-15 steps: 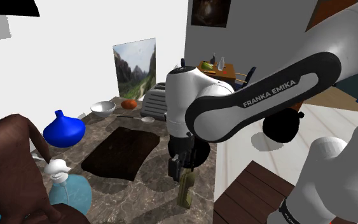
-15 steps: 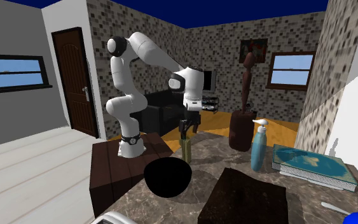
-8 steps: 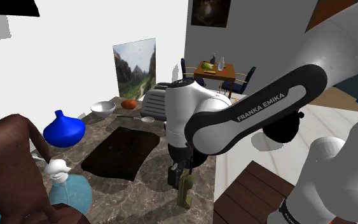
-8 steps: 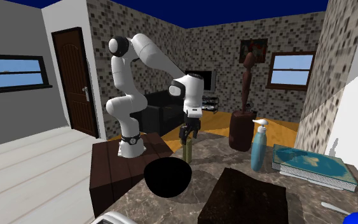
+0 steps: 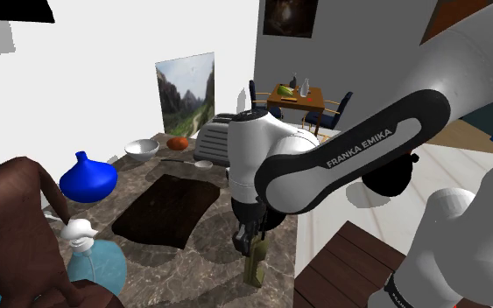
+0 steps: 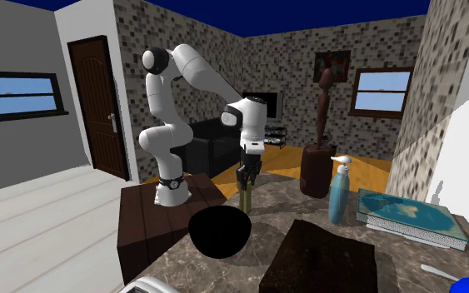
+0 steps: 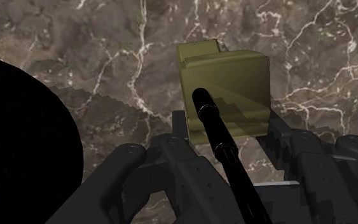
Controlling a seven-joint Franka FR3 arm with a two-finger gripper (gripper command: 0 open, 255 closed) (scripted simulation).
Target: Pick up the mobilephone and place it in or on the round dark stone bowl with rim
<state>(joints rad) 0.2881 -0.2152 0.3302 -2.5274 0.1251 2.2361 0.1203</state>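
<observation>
Shoulder view: the white arm bends down over the marble desk (image 5: 202, 255), its black tool (image 5: 251, 241) lowered onto the top of an olive-green mobilephone (image 5: 255, 268) that stands upright near the desk's edge on the shoulder view's right. A dark mat (image 5: 167, 208) lies just beside it toward the shoulder view's left; a blue vase (image 5: 88, 179) and a white dish (image 5: 141, 150) sit farther off.

Second exterior view: the tool (image 6: 246, 173) points straight down and grips the upper end of the mobilephone (image 6: 244, 198), whose foot rests on the desk (image 6: 262, 220). The round dark bowl (image 6: 219, 230) stands near the phone, closer to this camera and apart from it. A blue pump bottle (image 6: 338, 196), a brown statue (image 6: 324, 125) and a book (image 6: 407, 218) line the second exterior view's right.

Wrist view: the tool (image 7: 229, 125) is narrowed around the mobilephone (image 7: 228, 70), its fingers (image 7: 279, 130) pressed to the olive body's two sides, clasping it. A black rod (image 7: 219, 135) rises from the phone toward the camera. The dark bowl (image 7: 18, 153) sits close beside the tool on the veined desk (image 7: 107, 38), not touching the phone.
</observation>
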